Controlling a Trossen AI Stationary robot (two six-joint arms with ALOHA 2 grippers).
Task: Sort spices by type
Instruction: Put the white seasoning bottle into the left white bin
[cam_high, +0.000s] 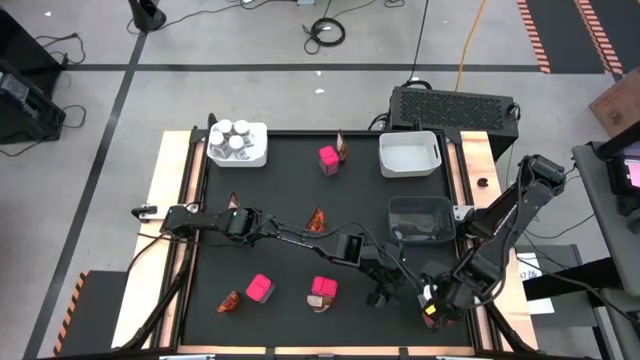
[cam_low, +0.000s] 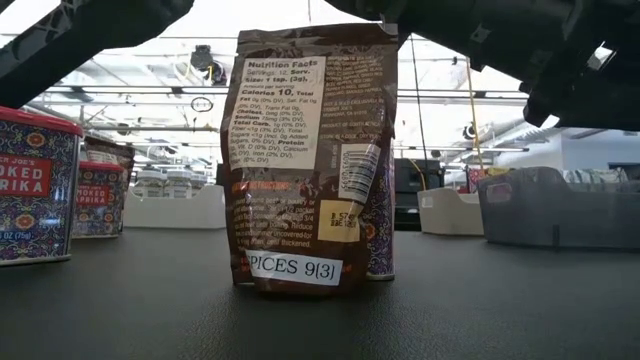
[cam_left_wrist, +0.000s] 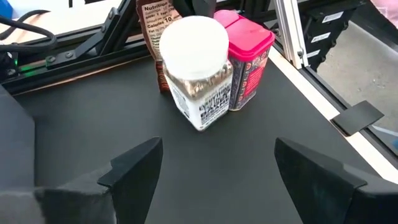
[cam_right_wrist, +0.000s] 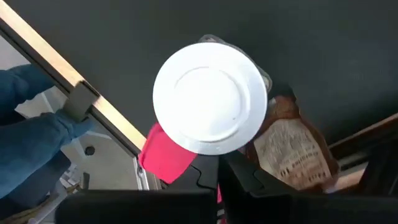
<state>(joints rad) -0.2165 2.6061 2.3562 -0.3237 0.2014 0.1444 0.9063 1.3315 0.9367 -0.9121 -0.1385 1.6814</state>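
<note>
Left gripper (cam_left_wrist: 217, 152), fingers apart, faces one jar (cam_left_wrist: 198, 68); right gripper (cam_high: 436, 305) hangs at the table's five o'clock (grip: cannot tell). Overhead: three pink boxes (cam_high: 260, 289), five sachets (cam_high: 317, 219).

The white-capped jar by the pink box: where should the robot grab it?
Probably by its round white cap, from straight above. The jar stands upright, with the pink box close against one side and a sachet behind, so the open left gripper has little room lower down.
</note>
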